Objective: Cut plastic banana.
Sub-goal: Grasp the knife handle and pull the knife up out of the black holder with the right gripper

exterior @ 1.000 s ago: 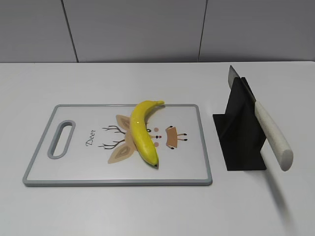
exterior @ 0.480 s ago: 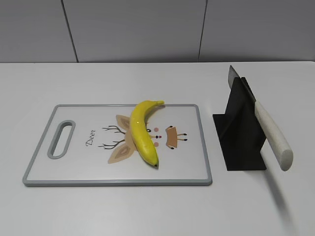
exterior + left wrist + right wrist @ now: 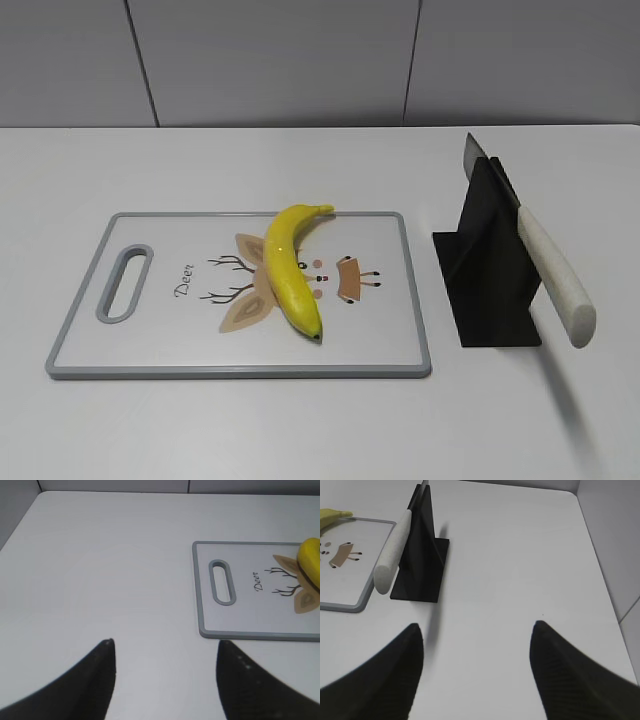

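Nothing grasped yet. Left gripper (image 3: 162, 652) and right gripper (image 3: 476, 635) both spread wide and empty over bare worktop, near the left and right edges respectively.

Plastic banana (image 3: 291, 268), glossy, curved, whole, lies on the cutting board (image 3: 150, 355) mid-worktop, stem toward the far edge.

Knife (image 3: 545, 270) leans in the matte black stand (image 3: 485, 270) toward the right edge, pale handle jutting at the near edge.

My plan: right gripper takes the handle squarely around its rounded middle, lifts along the slot; left steadies the slick banana.
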